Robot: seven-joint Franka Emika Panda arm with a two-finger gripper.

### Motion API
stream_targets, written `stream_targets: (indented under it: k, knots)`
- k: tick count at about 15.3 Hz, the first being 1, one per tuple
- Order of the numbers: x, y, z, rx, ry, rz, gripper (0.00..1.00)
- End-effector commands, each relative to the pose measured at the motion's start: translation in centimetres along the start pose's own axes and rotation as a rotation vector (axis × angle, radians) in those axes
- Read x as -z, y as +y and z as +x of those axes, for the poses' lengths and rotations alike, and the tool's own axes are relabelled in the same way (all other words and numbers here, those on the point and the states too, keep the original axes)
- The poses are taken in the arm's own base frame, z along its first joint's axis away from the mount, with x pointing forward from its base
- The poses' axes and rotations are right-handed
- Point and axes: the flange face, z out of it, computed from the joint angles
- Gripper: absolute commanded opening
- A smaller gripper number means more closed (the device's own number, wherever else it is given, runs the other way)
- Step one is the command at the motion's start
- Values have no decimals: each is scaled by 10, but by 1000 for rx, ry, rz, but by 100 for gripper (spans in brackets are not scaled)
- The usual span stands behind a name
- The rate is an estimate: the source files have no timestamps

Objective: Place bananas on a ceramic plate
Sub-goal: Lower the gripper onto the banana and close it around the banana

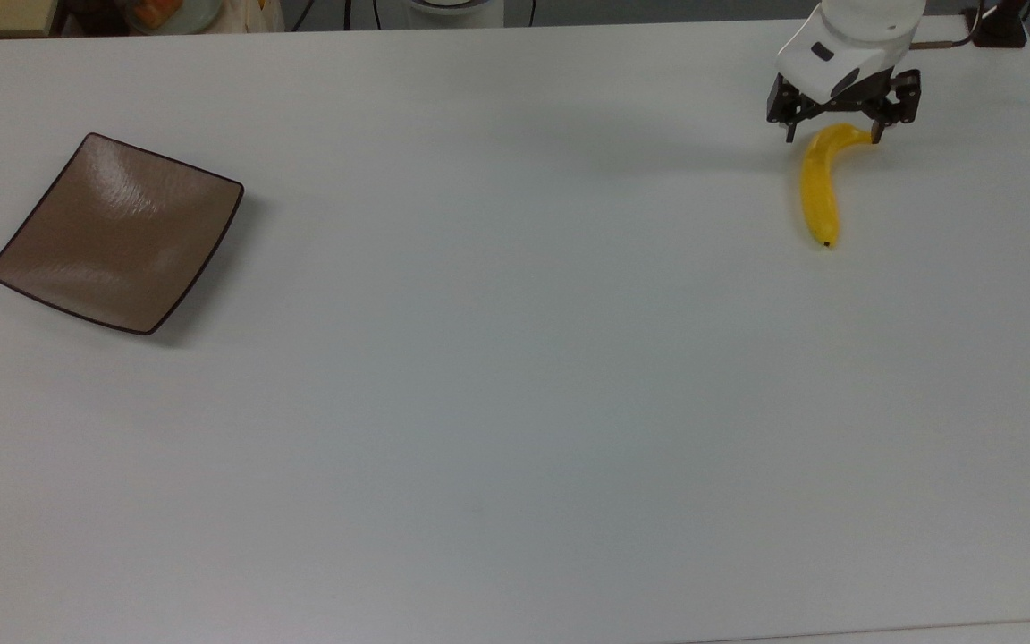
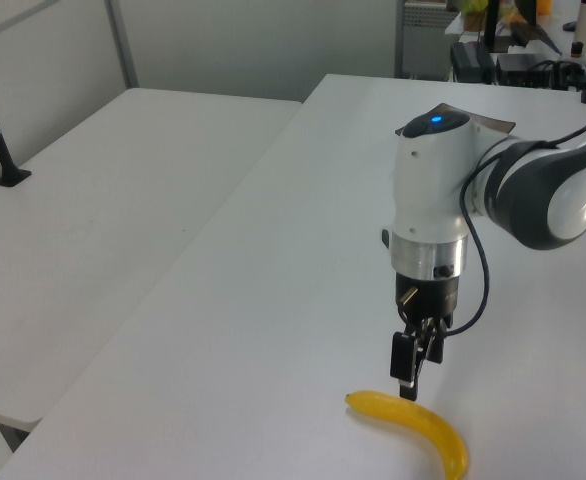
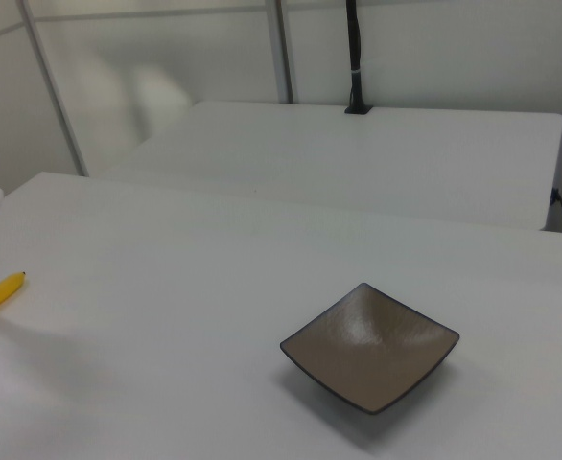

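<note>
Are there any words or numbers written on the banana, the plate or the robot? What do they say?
None can be read.
The banana: plain yellow, no sticker or writing.
The plate: plain brown, no writing.
The gripper: no words; a small blue light glows on the arm above it, not a letter or number.
The table: blank white.

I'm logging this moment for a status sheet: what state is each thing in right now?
banana: lying flat on the table, not gripped, stem end below the end effector's fingers.
ceramic plate: empty, resting on the table at the top view's left, far from the banana.
end effector: open, pointing down, low over the banana's stem end.
table: white, bearing the plate and the banana.
</note>
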Motion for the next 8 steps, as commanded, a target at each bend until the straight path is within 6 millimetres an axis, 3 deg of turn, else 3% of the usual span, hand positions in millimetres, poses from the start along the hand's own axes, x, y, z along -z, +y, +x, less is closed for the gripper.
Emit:
stream_targets:
  k: [1, 4, 8]
  knots:
    - [-18, -2, -1, -2, 6, 27, 100]
    - [-44, 0, -2, 3, -26, 6, 100]
    - [-63, -3, -7, 26, -38, -17, 100]
